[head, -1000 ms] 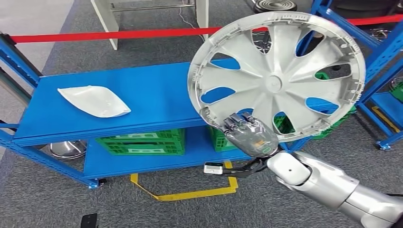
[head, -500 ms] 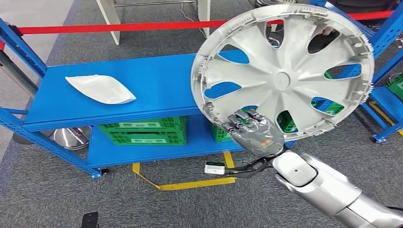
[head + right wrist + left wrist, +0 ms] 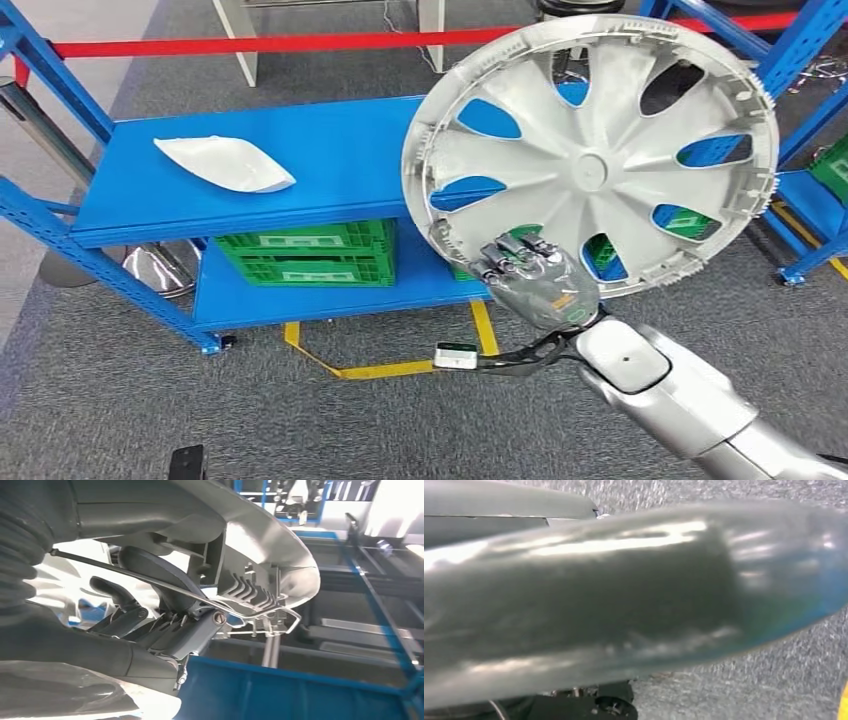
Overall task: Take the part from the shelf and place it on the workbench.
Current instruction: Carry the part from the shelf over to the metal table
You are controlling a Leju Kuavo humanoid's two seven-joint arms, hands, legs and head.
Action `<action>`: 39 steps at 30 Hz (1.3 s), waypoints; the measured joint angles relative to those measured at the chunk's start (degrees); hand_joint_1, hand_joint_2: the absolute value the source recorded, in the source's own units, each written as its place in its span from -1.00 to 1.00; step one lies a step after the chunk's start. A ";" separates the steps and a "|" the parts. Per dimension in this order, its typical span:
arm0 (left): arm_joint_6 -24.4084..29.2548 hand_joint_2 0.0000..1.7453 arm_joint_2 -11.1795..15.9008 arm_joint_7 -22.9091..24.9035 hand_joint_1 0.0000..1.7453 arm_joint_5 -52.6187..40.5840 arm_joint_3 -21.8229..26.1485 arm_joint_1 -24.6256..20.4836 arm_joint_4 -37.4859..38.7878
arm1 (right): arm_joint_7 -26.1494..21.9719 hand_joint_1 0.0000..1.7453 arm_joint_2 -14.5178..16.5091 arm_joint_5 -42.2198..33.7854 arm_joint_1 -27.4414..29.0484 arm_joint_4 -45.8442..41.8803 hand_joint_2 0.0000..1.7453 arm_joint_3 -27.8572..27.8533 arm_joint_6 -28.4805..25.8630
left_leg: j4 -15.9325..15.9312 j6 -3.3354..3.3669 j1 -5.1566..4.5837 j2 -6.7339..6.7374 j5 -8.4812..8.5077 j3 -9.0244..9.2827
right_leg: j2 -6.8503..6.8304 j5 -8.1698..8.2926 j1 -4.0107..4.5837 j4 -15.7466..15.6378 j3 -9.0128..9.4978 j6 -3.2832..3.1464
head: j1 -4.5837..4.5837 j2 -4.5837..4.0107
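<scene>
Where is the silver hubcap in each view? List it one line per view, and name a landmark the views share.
Head view: the hubcap fills the upper right, held at its lower rim by the right hand.
Left wrist view: not in it.
Right wrist view: its rim and ribbed inner edge arch close over the hand's fingers.
Shared landmark: the blue shelf, also seen at.

I can't read any text, number or brand here. The wheel cover (image 3: pixel 592 160) that my right hand (image 3: pixel 537 280) grips has a small raised centre cap, but any emblem on it is too faint to make out. The green crates (image 3: pixel 300 255) on the lower shelf carry pale strips along their sides, too small to read. The small white device (image 3: pixel 456 355) on the floor shows no legible marking.
</scene>
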 joint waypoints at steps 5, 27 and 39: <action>-0.87 -1.00 0.17 -0.01 -1.00 0.50 0.40 0.21 0.00 | -2.33 1.00 1.80 0.02 0.44 1.76 1.00 -1.91 0.02 | 9.81 -1.93 0.51 -0.09 -7.29 -3.52 | -2.38 1.50 -0.26 -0.11 -1.36 -2.04 | -0.53 0.00; 0.67 -1.00 0.09 0.98 -1.00 -0.61 1.07 0.70 0.00 | -1.67 1.00 3.82 0.02 -0.07 6.73 1.00 -2.15 0.00 | -0.52 1.04 0.33 -4.18 -1.80 2.74 | 2.05 1.26 -0.68 4.77 -4.31 0.27 | -0.09 -0.01; 0.87 -1.00 -0.07 0.85 -1.00 -1.68 1.08 1.00 0.00 | 3.31 1.00 1.69 0.03 3.19 4.30 1.00 -0.65 0.00 | 15.82 -2.41 1.25 0.31 -8.64 -4.71 | -3.82 2.22 -0.79 0.93 -2.94 -1.55 | -0.97 -0.01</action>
